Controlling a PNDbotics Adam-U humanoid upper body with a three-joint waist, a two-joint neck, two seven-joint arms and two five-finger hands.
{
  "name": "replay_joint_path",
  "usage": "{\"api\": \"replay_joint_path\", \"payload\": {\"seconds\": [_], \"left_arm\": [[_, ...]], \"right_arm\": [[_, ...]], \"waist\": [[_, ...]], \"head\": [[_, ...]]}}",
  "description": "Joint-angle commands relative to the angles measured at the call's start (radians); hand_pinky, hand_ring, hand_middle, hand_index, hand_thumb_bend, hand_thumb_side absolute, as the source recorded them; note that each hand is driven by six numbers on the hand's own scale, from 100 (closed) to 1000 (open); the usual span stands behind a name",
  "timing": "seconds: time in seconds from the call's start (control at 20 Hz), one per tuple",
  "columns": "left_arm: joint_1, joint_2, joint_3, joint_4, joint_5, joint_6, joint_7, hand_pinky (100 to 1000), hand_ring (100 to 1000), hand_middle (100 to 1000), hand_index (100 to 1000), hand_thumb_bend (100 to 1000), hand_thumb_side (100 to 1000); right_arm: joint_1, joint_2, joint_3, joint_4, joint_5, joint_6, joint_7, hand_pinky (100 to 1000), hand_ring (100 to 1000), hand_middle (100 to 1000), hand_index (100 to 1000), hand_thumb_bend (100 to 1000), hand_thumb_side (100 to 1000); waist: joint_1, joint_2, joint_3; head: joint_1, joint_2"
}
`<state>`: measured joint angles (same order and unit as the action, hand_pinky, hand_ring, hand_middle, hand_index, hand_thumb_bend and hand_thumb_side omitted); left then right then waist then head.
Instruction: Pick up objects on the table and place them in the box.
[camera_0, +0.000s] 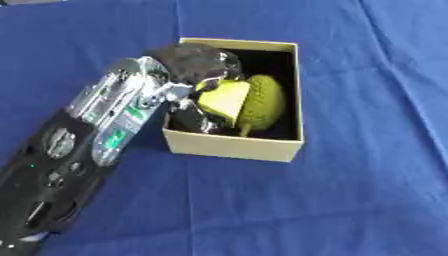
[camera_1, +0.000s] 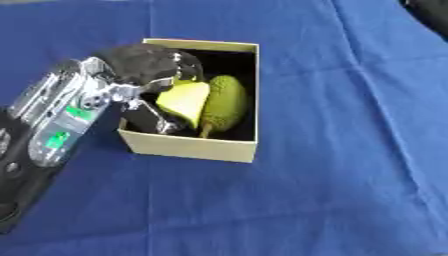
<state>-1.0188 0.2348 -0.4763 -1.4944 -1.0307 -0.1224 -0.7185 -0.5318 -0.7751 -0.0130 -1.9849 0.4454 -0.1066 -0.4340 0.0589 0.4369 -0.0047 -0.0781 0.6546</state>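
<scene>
Down, left hand (camera_0: 197, 62) inside box (camera_0: 232, 146)

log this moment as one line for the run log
left robot hand: in box, curled round yellow-green fruit piece | bumpy green fruit: in box | right robot hand: not in view

Blue cloth (camera_0: 367, 200) covers whole table, creased with soft folds; even light, faint shadows.
</scene>
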Motion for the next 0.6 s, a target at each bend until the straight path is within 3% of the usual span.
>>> {"api": "replay_joint_path", "payload": {"seconds": [0.05,0.3,0.6], "left_arm": [[-0.01,0.004,0.013,-0.028,0.002,-0.014,0.0,931,944,853,959,482,468],[-0.012,0.008,0.036,-0.072,0.007,-0.012,0.018,922,941,850,958,507,482],[-0.038,0.04,0.107,-0.163,0.047,0.027,0.051,886,909,820,929,440,477]], "right_arm": [[-0.005,-0.014,-0.017,-0.015,-0.008,-0.001,-0.002,843,763,741,789,127,637],[-0.002,-0.014,-0.018,-0.015,-0.009,0.0,-0.003,843,763,740,788,128,636],[-0.008,-0.015,-0.02,-0.015,-0.01,-0.003,-0.009,842,765,741,790,133,628]], "waist": [[-0.009,-0.022,0.0],[-0.01,-0.025,0.001],[-0.01,-0.033,0.0]], "head": [[-0.001,-0.012],[-0.003,-0.013],[-0.014,-0.002]]}}
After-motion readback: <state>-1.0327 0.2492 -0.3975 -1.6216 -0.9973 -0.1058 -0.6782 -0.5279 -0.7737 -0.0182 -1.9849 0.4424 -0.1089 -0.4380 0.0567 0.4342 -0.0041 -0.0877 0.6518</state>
